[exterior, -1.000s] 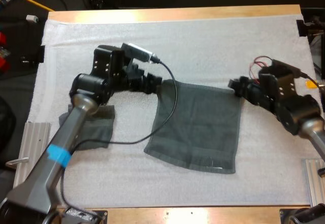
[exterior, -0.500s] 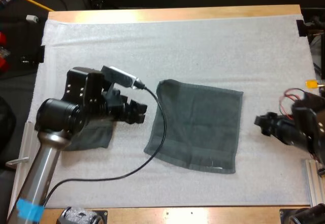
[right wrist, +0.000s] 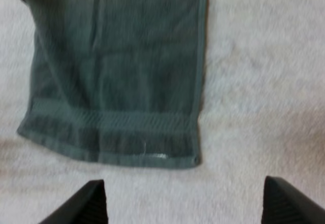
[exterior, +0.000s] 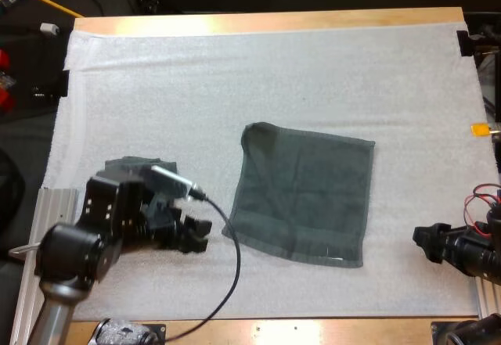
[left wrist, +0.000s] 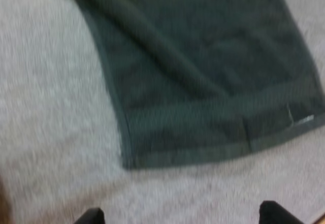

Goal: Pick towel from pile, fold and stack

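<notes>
Towel (exterior: 301,196) lies spread flat between my left gripper (exterior: 201,235) and right gripper (exterior: 423,242); I see both wide open, holding nothing.

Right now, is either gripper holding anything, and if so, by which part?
Nothing is held. The left gripper and the right gripper are both open and clear of the towel, which lies spread flat on the mat.
</notes>
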